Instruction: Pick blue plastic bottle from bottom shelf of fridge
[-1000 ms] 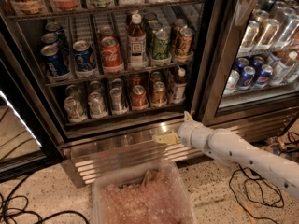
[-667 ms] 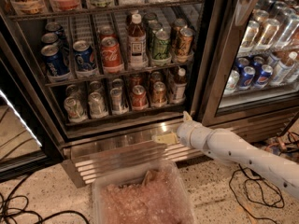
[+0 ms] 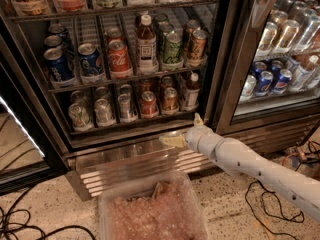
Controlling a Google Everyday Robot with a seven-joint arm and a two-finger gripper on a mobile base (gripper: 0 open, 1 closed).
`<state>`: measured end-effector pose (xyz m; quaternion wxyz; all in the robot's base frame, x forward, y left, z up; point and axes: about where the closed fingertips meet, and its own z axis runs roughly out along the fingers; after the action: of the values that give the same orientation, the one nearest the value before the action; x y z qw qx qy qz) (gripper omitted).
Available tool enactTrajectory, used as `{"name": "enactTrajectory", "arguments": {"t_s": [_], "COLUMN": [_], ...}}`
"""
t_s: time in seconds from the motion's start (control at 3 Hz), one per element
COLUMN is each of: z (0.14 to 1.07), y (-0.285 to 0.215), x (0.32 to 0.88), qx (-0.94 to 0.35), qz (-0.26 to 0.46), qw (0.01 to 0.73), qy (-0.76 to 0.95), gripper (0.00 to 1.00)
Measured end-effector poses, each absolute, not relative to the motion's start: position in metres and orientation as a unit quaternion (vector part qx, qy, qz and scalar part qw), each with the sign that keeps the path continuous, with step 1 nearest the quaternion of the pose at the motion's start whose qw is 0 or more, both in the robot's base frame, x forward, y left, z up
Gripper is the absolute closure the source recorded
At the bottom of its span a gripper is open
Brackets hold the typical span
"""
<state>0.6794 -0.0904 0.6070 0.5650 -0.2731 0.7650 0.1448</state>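
Note:
The fridge stands with its middle section open. The blue plastic bottle, small with a white cap, dark contents and a pale label, stands upright at the right end of the bottom shelf, beside several cans. My gripper hangs in front of the fridge, just below the shelf's front rail and slightly left of the bottle. It is open and empty. One finger points left and the other tip points up.
A taller white-capped bottle and soda cans fill the rack above. The ribbed steel grille lies under the gripper. A translucent bin sits on the floor in front. Cables trail on the floor. A closed glass door is on the right.
The gripper has edged slightly to the left below the shelf rail. Nothing else has moved.

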Motion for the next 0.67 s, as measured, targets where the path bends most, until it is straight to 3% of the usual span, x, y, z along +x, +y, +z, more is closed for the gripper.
{"name": "enactTrajectory", "arguments": {"t_s": [0.67], "z": [0.606], "y": [-0.098], "x": [0.718], "qx": [-0.236], "qz": [0.102], "qw": [0.616], "qy": [0.744], "gripper": [0.00]}}
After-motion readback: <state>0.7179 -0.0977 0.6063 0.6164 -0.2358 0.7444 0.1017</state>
